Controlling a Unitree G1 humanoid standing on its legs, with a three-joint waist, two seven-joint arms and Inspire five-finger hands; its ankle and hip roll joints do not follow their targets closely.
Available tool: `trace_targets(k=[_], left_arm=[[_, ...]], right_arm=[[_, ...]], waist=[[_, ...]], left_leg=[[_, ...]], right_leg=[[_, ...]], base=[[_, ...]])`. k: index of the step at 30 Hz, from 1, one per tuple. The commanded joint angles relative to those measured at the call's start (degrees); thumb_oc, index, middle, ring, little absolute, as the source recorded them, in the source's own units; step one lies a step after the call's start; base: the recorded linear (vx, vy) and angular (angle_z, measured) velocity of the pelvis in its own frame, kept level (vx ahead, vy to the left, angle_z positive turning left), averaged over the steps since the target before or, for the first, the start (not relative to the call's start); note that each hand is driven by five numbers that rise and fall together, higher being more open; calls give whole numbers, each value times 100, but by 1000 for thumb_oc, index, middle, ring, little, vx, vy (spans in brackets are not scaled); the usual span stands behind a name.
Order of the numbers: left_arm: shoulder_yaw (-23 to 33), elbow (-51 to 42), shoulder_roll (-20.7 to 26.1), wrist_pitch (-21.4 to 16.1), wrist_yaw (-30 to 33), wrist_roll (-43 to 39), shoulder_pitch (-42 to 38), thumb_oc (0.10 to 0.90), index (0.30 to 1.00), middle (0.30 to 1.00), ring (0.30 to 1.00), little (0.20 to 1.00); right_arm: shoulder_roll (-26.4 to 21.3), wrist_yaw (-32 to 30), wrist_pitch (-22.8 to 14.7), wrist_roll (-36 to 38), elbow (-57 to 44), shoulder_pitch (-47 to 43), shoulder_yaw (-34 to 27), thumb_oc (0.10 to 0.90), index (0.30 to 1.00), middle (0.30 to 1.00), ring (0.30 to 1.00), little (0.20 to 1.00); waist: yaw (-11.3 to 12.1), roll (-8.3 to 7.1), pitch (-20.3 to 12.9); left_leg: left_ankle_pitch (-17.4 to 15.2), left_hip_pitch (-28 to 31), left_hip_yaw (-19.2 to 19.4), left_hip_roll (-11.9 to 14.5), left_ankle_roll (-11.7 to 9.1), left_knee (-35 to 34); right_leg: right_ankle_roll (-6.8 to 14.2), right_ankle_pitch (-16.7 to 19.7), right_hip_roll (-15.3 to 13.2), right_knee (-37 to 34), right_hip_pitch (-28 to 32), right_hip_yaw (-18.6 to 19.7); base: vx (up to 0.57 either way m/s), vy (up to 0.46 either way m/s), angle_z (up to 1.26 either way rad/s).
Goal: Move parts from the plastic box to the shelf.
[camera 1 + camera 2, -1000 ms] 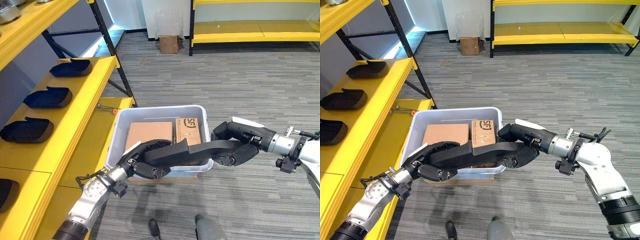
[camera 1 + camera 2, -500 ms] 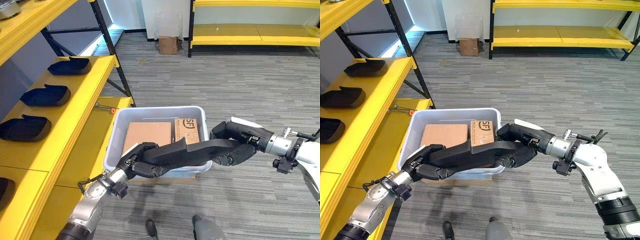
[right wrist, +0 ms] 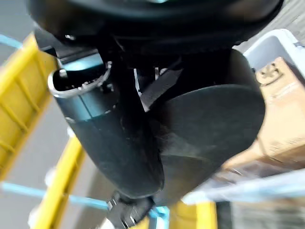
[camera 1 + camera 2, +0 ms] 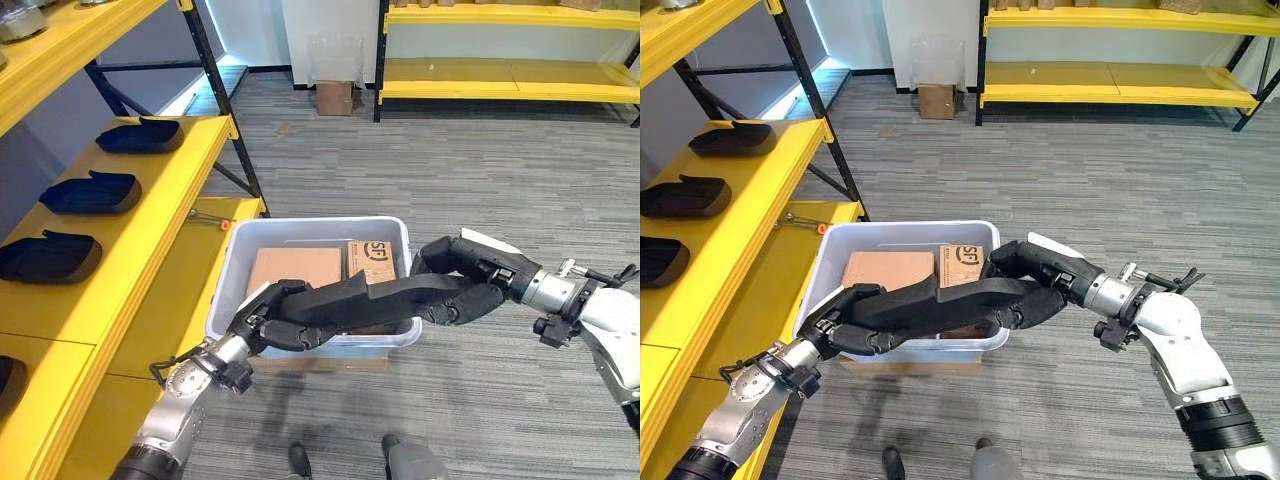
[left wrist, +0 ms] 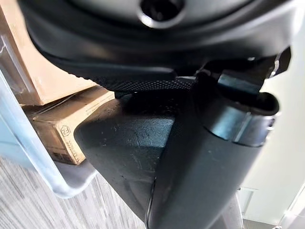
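A long black moulded part [image 4: 370,298] is held level between the two hands, directly above the near rim of the plastic box [image 4: 232,275]. The left hand [image 4: 272,322] has its fingers curled round the part's left end, just over the box's near-left corner. The right hand [image 4: 468,282] grips the opposite end with fingers on its far side and the black thumb on its near side, just outside the box's right wall. In the left wrist view the part [image 5: 143,152] lies against the palm, with the box wall and cardboard close beneath it; in the right wrist view the part [image 3: 205,124] shows past the fingers.

The box is pale grey-white and translucent, and stands on the floor. Inside it are a plain cardboard box [image 4: 296,268] on the left and a printed cardboard box [image 4: 372,258] on the right, touching side by side. A flat piece of cardboard [image 4: 330,362] shows beneath the box's near edge.

To the robot's left stands a yellow shelf [image 4: 150,240] on a black frame. Four black parts [image 4: 91,193] lie in a row on its upper tier, well apart from one another. A small tool with an orange tip [image 4: 212,219] rests on the lower tier near the box's far-left corner.

The floor [image 4: 480,180] is grey striped carpet. A second yellow shelf [image 4: 500,75] stands at the far wall, with a small carton [image 4: 334,97] on the floor beside it.
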Motion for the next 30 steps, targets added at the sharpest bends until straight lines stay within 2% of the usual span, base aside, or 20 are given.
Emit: trace_targets(k=[1, 8, 11, 12, 14, 23, 30], left_arm=[[-28, -833, -910, -558, 317, -302, -553, 400, 300, 300, 300, 300], [186, -847, -942, -660, 459, -216, -450, 400, 300, 300, 300, 300], [320, -926, -948, -705, 470, -107, -372, 400, 300, 300, 300, 300], [426, -1007, -925, -667, 536, -98, -328, 400, 300, 300, 300, 300], [513, -1106, -908, -648, 663, -77, -280, 400, 300, 300, 300, 300], [632, -1257, -864, -832, 1036, 195, -235, 400, 300, 300, 300, 300], [1061, -1436, -664, -1308, 1494, 775, -384, 400, 300, 300, 300, 300]], right_arm=[[1028, -611, -389, 1674, -1083, -186, -41, 900, 1000, 1000, 1000, 1000], [1614, -1476, -543, 2219, -805, 480, -307, 900, 1000, 1000, 1000, 1000], [1880, -1776, -700, 2704, -632, 729, -474, 900, 1000, 1000, 1000, 1000], [2138, -1995, -801, 2775, -535, 903, -684, 900, 1000, 1000, 1000, 1000], [2276, -2147, -929, 2663, -506, 1062, -790, 900, 1000, 1000, 1000, 1000], [2353, -2130, -911, 2725, -530, 1319, -881, 900, 1000, 1000, 1000, 1000], [2442, -2206, -934, 3066, -385, 1419, -963, 900, 1000, 1000, 1000, 1000]], waist=[[133, -133, -409], [89, -91, -421], [43, -62, -416], [-2, -42, -417], [-66, -16, -414], [-137, -5, -409], [-119, 23, -447]], left_leg=[[-1060, 242, -386, 327, -45, 412], [-1096, 283, -378, 277, 8, 386], [-1098, 308, -343, 254, 33, 358], [-1103, 333, -315, 241, 42, 336], [-1093, 364, -272, 227, 52, 283], [-1079, 363, -233, 184, 57, 246], [-1047, 344, -290, 151, 40, 213]], right_leg=[[-59, -122, -236, -305, 383, -326], [-23, -143, -261, -274, 398, -290], [-6, -122, -273, -296, 392, -257], [14, -95, -283, -319, 392, -245], [29, -74, -286, -347, 384, -210], [38, -19, -302, -422, 371, -168], [30, -9, -328, -495, 390, -188]], base=[[0, 0, 0], [0, 0, 0], [-3, 38, -2], [0, 34, -3], [-7, 52, -6], [-16, 14, -5], [-45, 10, 0]])
